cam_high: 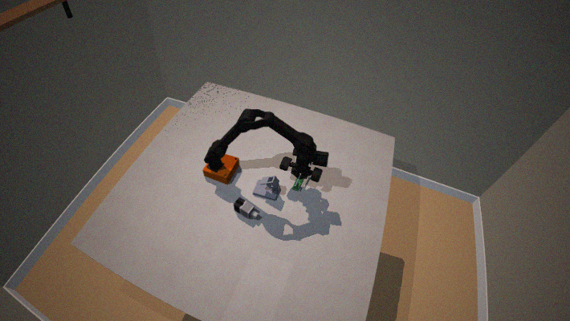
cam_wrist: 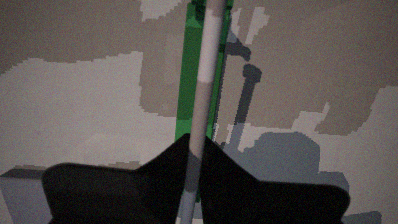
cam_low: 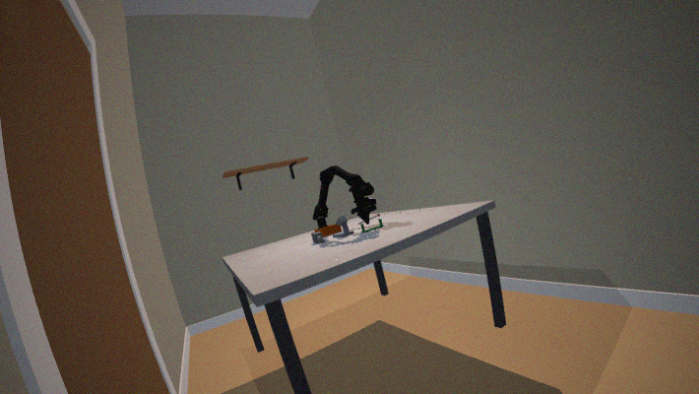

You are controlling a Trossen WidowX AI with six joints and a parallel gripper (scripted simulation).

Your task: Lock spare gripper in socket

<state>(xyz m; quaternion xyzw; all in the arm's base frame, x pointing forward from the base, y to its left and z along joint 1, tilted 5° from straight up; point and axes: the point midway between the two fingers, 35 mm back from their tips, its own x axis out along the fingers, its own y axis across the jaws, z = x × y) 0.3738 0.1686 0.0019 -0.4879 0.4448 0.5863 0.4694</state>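
Observation:
My gripper (cam_high: 302,176) (cam_low: 367,222) (cam_wrist: 194,140) is shut on the lock pin (cam_wrist: 206,62), a thin pale grey rod. The pin runs lengthwise up the wrist view, between the fingertips. It is held above a green two-post stand (cam_high: 297,185) (cam_low: 372,229) (cam_wrist: 190,75) and looks roughly in line with it; whether it touches the posts is unclear. The grey mount (cam_high: 262,191) (cam_low: 343,223) stands between the arm's base and the green stand, with no pin visible through its socket. The spare gripper (cam_high: 246,209) (cam_low: 317,237), grey and black, lies on the table beside the mount.
The orange base block (cam_high: 221,169) (cam_low: 329,230) carries the arm. The tilted-looking pale table (cam_high: 160,225) (cam_low: 276,266) bears everything. The mount's grey edge shows at the lower left of the wrist view. A wall shelf (cam_low: 266,167) hangs beyond the table.

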